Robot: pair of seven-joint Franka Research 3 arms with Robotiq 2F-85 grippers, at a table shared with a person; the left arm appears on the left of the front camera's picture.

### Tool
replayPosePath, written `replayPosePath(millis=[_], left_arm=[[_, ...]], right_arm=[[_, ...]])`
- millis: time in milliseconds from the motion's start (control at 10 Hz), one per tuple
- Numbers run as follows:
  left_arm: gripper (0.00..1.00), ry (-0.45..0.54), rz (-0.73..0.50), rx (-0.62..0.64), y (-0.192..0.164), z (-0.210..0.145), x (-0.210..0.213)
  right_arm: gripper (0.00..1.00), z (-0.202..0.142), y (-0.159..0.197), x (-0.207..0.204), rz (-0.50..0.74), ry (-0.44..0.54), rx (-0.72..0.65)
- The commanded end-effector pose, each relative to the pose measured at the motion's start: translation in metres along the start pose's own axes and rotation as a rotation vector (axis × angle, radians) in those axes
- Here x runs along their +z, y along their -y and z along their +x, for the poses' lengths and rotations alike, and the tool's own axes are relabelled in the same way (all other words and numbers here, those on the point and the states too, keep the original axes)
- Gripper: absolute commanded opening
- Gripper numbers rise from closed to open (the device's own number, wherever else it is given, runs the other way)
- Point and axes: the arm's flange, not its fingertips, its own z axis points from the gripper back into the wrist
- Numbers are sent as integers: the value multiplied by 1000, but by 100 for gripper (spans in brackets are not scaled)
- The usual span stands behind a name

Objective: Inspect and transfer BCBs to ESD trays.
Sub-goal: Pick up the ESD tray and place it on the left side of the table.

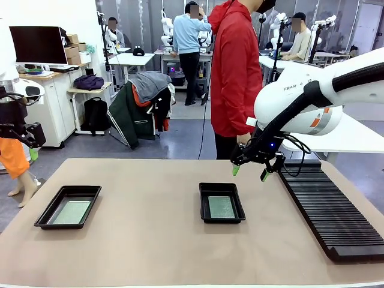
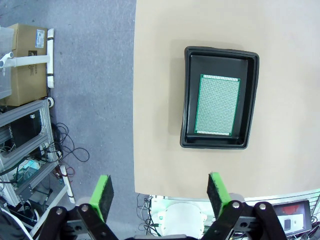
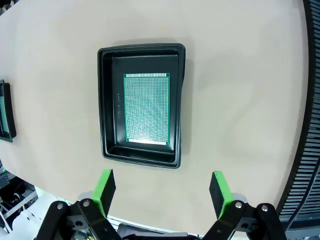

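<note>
Well apart, both fingers (image 3: 107, 185) pairs spread and bare above BCBs (image 3: 146, 107) in ESD trays (image 3: 107, 100).

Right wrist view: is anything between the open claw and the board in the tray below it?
Nothing visible. The right claw is open and empty above bare table, and the board lies flat and uncovered in the middle tray. The slotted rack sits off to the side.

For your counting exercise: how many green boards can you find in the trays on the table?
2. One board lies in the left tray; the other board lies in the middle tray, near the right gripper. None appears hidden.
</note>
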Motion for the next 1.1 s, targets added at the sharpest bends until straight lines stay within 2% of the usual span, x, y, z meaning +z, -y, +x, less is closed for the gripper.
replayPosePath(millis=[0, 200, 500, 800, 1000], left_arm=[[100, 16, 7, -2, 14, -4, 19], [100, 35, 11, -9, 40, -13, 49], [100, 98, -11, -18, 94, -21, 89], [100, 155, -72, -38, 175, -23, 110], [100, 154, -104, -45, 222, -19, 111]], right_arm=[[100, -4, 14, 11, 48, 5, -24], [100, -11, 38, 30, 175, 26, -25], [100, -22, 85, 53, 293, 53, -57], [100, -24, 129, 61, 398, 47, -55], [100, -21, 158, 62, 459, 28, -42]])
